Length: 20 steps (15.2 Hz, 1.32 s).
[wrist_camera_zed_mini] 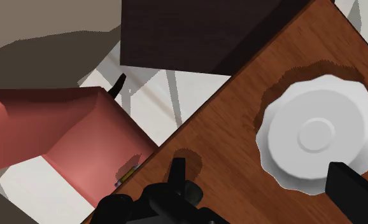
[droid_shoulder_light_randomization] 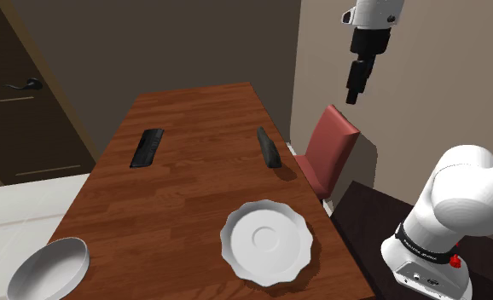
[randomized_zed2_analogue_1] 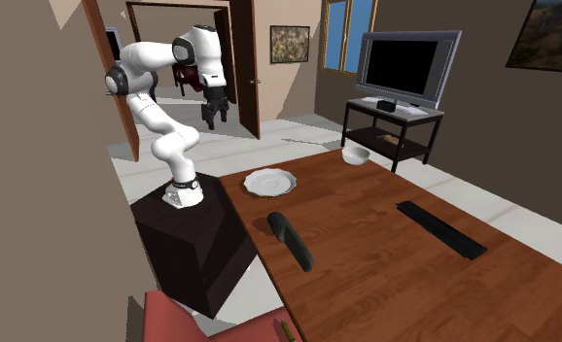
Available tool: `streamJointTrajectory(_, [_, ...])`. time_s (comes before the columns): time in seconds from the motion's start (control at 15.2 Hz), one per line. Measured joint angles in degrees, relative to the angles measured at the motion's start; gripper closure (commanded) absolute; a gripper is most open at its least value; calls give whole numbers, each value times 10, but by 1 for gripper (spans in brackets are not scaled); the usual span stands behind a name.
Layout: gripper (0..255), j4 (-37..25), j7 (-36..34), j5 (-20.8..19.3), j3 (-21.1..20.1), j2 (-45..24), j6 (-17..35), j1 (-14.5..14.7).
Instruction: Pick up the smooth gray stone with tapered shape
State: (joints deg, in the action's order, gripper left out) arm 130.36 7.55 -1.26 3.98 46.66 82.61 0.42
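The stone [droid_shoulder_light_randomization: 269, 147] is a dark grey, long, tapered piece. It lies on the brown wooden table [droid_shoulder_light_randomization: 194, 196] close to the edge by the red chair [droid_shoulder_light_randomization: 328, 149]. The second exterior view has the stone [randomized_zed2_analogue_1: 291, 239] near the table's side that faces the stand. My gripper [droid_shoulder_light_randomization: 353, 89] hangs high in the air, above the table's edge, well apart from the stone. Its fingers stand apart with nothing between them [wrist_camera_zed_mini: 259, 197]. A dark tip [wrist_camera_zed_mini: 176, 170] with a shadow, probably the stone's end, pokes out by one finger.
A black remote [droid_shoulder_light_randomization: 147, 147] lies across the table from the stone. A white scalloped plate [droid_shoulder_light_randomization: 266, 241] sits near the stand's side, and a white bowl [droid_shoulder_light_randomization: 50, 268] at the near corner. A pencil [wrist_camera_zed_mini: 127, 175] rests on the chair seat. The dark stand [randomized_zed2_analogue_1: 196, 243] adjoins the table.
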Motion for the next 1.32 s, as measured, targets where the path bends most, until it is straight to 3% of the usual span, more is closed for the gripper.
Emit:
streamJointTrajectory(0.2, [0, 7, -6, 2, -1, -17, 23, -1])
streamJointTrajectory(0.66, [0, 27, -32, 5, 3, -118, 146, -9])
streamJointTrajectory(1.32, [0, -14, -58, 15, 17, -308, 298, -20])
